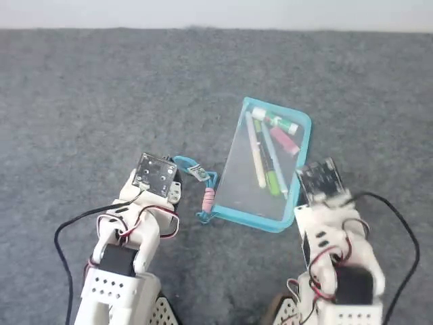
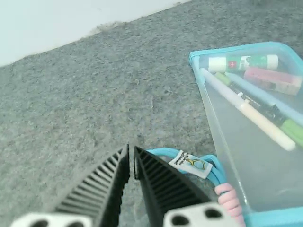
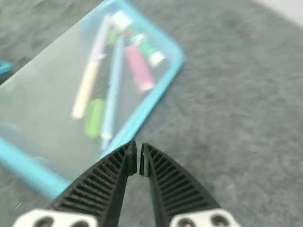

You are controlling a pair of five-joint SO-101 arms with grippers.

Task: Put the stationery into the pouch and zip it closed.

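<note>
The pens (image 1: 266,152) all lay inside the pouch (image 1: 243,186), flat on the table (image 1: 81,88) between the arms, so loading looked done (whether the zip was fully home, I couldn't tell). The left gripper (image 2: 131,152) was pinched together on nothing beside the strap (image 2: 215,166). The right gripper (image 3: 138,150) was closed and empty at the pouch's near corner.

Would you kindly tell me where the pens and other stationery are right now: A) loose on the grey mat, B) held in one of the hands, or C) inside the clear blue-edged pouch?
C: the stationery lies behind the transparent wall of the pouch, while the left hand and the right hand hold nothing.
</note>
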